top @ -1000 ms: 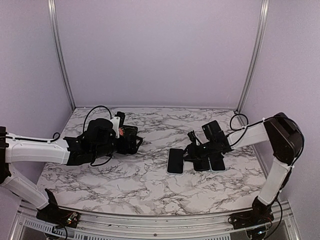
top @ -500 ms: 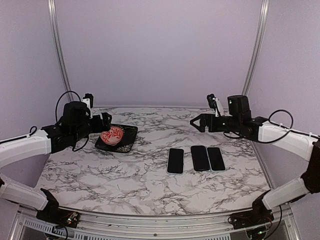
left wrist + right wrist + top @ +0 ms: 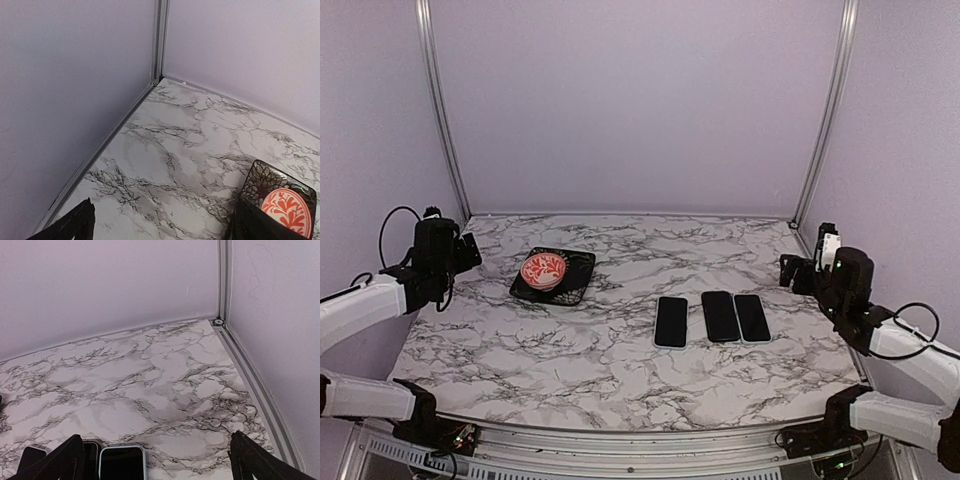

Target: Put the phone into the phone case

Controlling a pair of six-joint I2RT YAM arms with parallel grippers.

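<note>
Three dark flat phone-shaped slabs lie side by side at mid-table: one on the left (image 3: 671, 321), one in the middle (image 3: 720, 316), one on the right (image 3: 752, 318). The right slab (image 3: 122, 462) has a pale blue rim like a case around a dark screen; the middle one (image 3: 91, 456) has a dark rim. Which is the phone and which the phone case I cannot tell for sure. My right gripper (image 3: 798, 272) is open and empty by the right wall, apart from the slabs, in its wrist view (image 3: 155, 462). My left gripper (image 3: 462, 250) is open and empty at the far left (image 3: 160, 230).
A black patterned plate (image 3: 578, 284) holding a red-and-white bowl (image 3: 544, 270) stands left of centre, also at the lower right of the left wrist view, plate (image 3: 265, 182) and bowl (image 3: 289, 210). Walls and metal corner posts (image 3: 823, 120) close in the marble table (image 3: 620, 370).
Both arms have drawn back from mid-table to the side walls. The right gripper left the slabs and opened wide. The left gripper left the plate and bowl.
</note>
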